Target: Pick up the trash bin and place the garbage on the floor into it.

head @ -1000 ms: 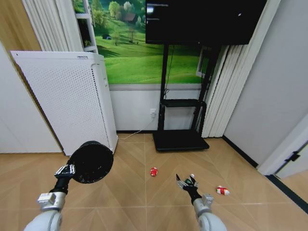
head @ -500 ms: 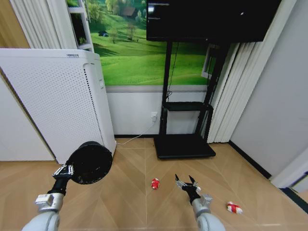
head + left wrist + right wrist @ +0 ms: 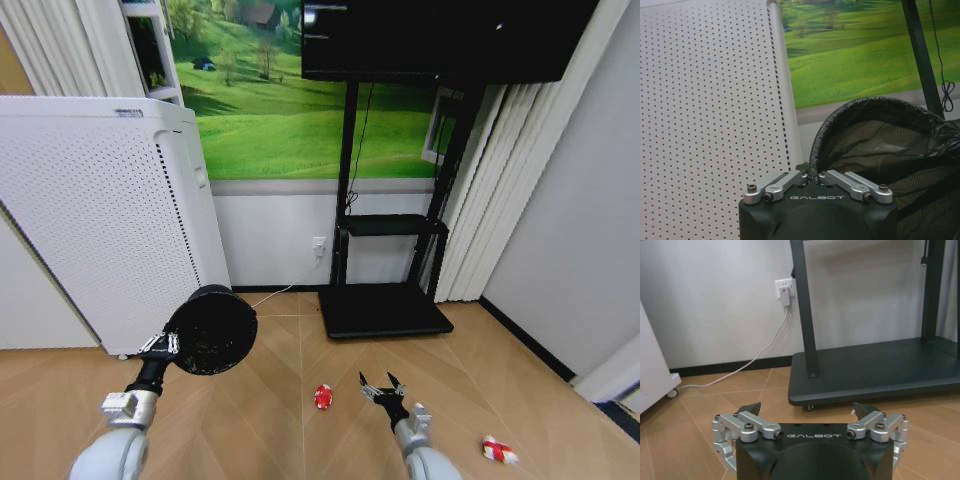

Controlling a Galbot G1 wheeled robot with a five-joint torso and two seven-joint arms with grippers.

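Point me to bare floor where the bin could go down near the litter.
Bare wood lies between the white cabinet and the red scrap, under the trash bin held by the left gripper. Tighter between right gripper, TV stand base and wrapper.

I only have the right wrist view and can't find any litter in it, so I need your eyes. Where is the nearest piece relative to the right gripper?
Observer: In the head view, a red scrap lies on the floor just to the robot's left of the right gripper, not touching it.
Operator: Any other piece?
Observer: A red-and-white wrapper lies on the floor off to that gripper's right, nearer the robot.
Operator: And the bin?
Observer: The trash bin is held up off the floor on the robot's left; the left gripper is shut on its rim.
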